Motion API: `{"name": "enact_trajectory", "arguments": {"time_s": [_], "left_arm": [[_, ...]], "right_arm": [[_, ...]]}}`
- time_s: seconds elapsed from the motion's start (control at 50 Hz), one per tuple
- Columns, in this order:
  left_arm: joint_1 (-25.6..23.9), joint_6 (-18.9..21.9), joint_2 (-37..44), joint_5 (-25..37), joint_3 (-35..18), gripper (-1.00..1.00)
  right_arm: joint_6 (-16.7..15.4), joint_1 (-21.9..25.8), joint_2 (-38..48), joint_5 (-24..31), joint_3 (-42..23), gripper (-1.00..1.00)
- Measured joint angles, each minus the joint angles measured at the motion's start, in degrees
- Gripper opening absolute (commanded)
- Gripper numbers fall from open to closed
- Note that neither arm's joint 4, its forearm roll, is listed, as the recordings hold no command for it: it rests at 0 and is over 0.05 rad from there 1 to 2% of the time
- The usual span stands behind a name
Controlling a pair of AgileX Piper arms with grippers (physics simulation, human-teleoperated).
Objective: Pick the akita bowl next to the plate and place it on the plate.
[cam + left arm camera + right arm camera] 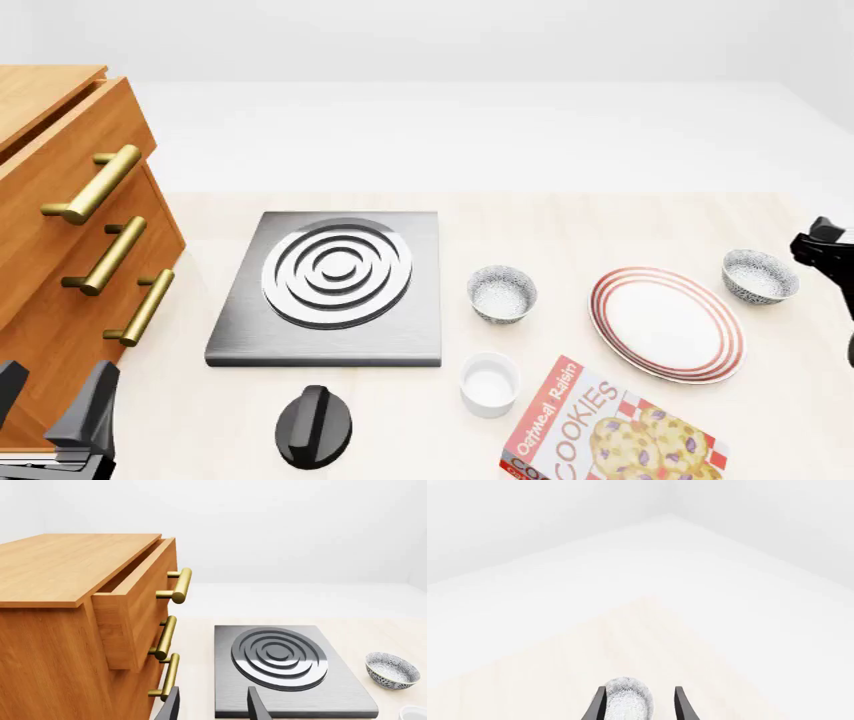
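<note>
**Task objects.** Locates the target akita bowl [761,276] upright on the table, just beside the far-right rim of the plate [667,325] and not yet on it. Notes a second akita bowl [502,293] left of the plate and set further off from its rim; treats the right-hand one as the target, judging by the closer fit to "next to" and the arm beside it.

**Right arm.** Enters from the right edge of the front view, close to the target bowl. Shows the right gripper [639,705] with jaws apart at medium width. Shows speckled grey material, probably the bowl wall, ahead of the fingers in the right wrist view, close to one finger and clear of the other. Reads as still short of the bowl ahead of a pinch, not yet clamped. Requires closing on the wall before any lift.

**Left arm.** Parks the left gripper [213,707] at the near-left corner, jaws apart and empty, pointing past the wooden drawer cabinet [73,605] toward the stove burner plate [283,660]. Leaves the plate side free for the right arm.

**Hazard.** Avoid the cookie box [614,430] just near of the plate during transfer.
</note>
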Motion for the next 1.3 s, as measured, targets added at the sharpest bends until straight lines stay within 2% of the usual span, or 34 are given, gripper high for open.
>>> {"name": "enact_trajectory", "arguments": {"time_s": [0.46,1.3], "left_arm": [[0.0,0.0,0.0,0.0,0.0,1.0],[0.0,0.0,0.0,0.0,0.0,1.0]], "right_arm": [[3.01,0.25,4.52,1.88,-2.82,1.0],[6.55,0.06,9.34,3.67,-6.05,1.0]]}}
